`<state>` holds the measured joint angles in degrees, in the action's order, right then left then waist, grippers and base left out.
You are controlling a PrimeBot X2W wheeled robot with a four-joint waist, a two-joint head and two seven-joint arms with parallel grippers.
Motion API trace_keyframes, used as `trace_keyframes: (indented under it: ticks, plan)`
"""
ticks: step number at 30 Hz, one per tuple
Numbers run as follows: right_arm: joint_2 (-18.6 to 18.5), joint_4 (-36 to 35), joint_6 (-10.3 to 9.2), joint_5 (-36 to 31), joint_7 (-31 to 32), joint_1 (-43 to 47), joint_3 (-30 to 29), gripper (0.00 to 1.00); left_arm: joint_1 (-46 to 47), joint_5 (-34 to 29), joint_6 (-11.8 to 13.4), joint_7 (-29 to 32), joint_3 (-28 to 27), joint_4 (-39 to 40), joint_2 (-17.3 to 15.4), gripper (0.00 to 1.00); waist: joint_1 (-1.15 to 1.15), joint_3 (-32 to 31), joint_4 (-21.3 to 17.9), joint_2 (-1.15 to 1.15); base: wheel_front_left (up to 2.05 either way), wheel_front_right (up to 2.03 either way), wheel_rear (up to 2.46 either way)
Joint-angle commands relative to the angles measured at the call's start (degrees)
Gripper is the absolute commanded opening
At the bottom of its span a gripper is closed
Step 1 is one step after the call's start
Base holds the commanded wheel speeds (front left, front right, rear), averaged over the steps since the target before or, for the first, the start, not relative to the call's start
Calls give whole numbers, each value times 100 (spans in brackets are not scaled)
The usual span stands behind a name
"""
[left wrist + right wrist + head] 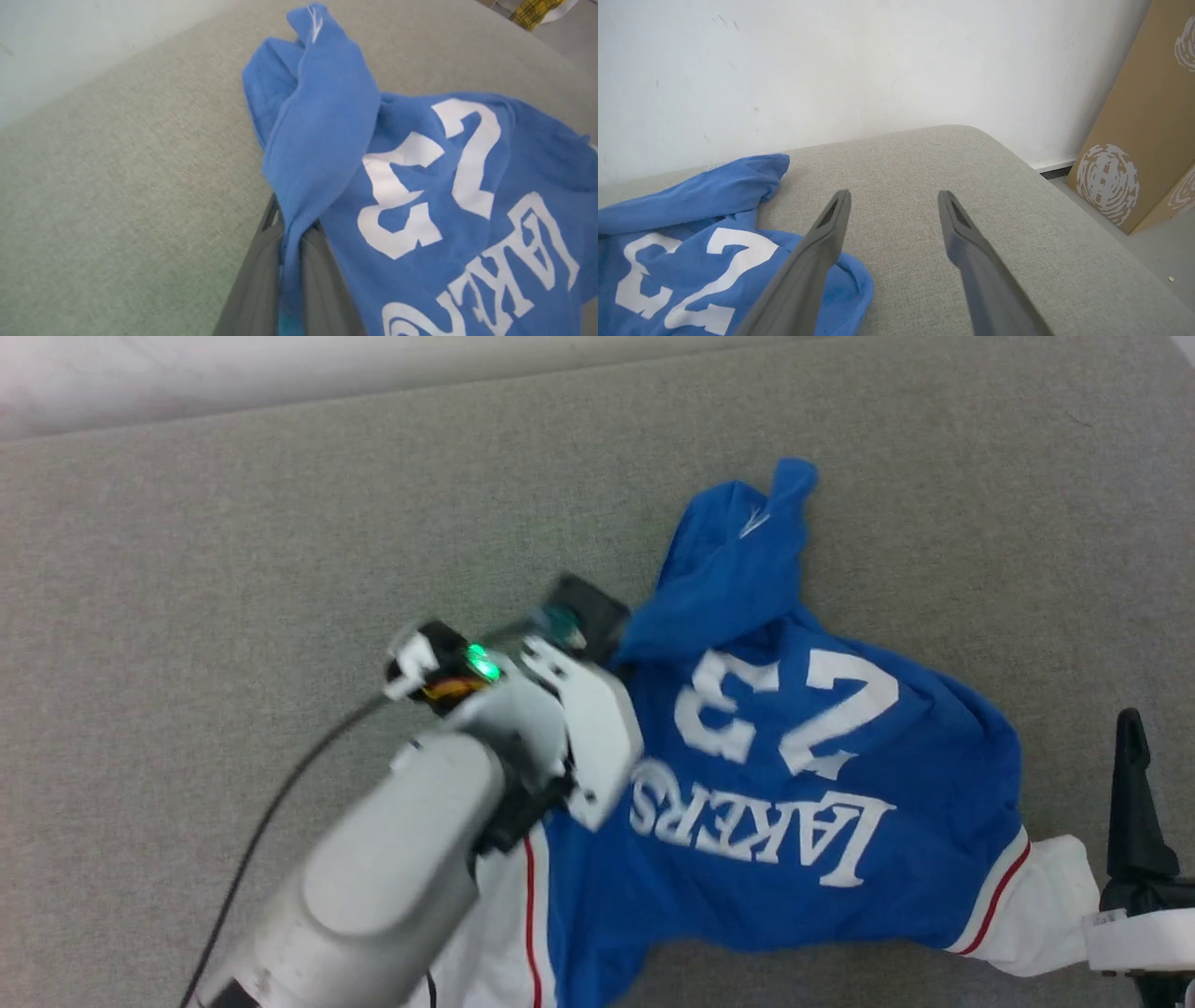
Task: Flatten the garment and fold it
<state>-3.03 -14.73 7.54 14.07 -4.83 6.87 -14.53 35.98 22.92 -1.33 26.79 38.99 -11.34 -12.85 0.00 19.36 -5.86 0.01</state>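
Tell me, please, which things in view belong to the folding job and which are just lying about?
Belong to the job:
- the garment, crumpled on the grey padded surface
- the left gripper, shut on a fold of it
- the right gripper, open, near its edge

Just lying about:
- the cardboard box by the wall
- a yellow checked thing, too small to identify

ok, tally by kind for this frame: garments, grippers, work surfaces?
Garments: 1, the royal-blue jersey T-shirt with white sleeves and a white "23"
Grippers: 2, the left gripper shut on a fold of the shirt, the right gripper open
Work surfaces: 1, the grey fabric-covered surface
Total: 4
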Motion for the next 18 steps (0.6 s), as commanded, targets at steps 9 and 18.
trace_keyframes:
  ticks: [9, 18]
  plan:
    - [15, -33, -5, 22, -13, -186, 74, 100, 691, 206, 422, -256, -1344, -53, -1051, 0, 0, 152, -163, -1, 0, 0, 0]
    - [15, 28, -5, 0, 11, -171, 77, 100, 63, 597, 734, -844, -1886, -311, -1133, 100, 0, 209, -134, -1, 0, 0, 0]
